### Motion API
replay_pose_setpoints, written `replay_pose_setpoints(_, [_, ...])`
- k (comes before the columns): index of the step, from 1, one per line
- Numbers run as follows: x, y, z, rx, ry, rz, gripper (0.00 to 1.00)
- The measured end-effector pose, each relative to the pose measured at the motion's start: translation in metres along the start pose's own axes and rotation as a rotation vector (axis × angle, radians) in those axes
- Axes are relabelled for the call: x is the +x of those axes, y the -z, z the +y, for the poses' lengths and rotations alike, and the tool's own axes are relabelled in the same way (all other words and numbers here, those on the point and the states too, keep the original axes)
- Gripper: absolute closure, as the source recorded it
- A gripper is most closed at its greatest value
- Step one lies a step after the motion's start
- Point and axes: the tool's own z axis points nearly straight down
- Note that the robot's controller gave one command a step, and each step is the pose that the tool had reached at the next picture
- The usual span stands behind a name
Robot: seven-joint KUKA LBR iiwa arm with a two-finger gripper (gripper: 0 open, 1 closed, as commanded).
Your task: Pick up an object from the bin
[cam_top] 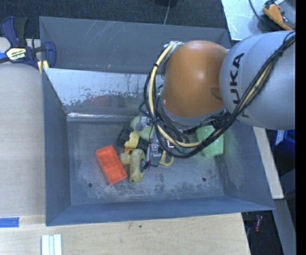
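My gripper (pixel 153 154) reaches down into the middle of the bin from under the orange wrist cover, and its tip sits among a small cluster of yellow things. A yellow curved piece (pixel 135 165) lies just left of the tip, touching or nearly touching it. Another yellow piece (pixel 132 140) and a pale rounded one (pixel 138 123) lie just above that, beside a small black part (pixel 124 136). An orange ribbed block (pixel 110 164) lies flat further left on the bin floor.
A green soft thing (pixel 213 141) lies at the right of the bin floor, partly under the arm's cables. The arm and its cover hide the back right of the bin. Bare floor lies along the front and left.
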Motion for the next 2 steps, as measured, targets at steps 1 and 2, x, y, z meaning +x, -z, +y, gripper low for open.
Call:
replay_pose_setpoints(1, [-0.002,0.004,-0.001,-0.001,-0.004,-0.008,0.0])
replay_pose_setpoints(2, [-0.019,-0.102,-0.074,0.001,0.207,-0.011,0.0])
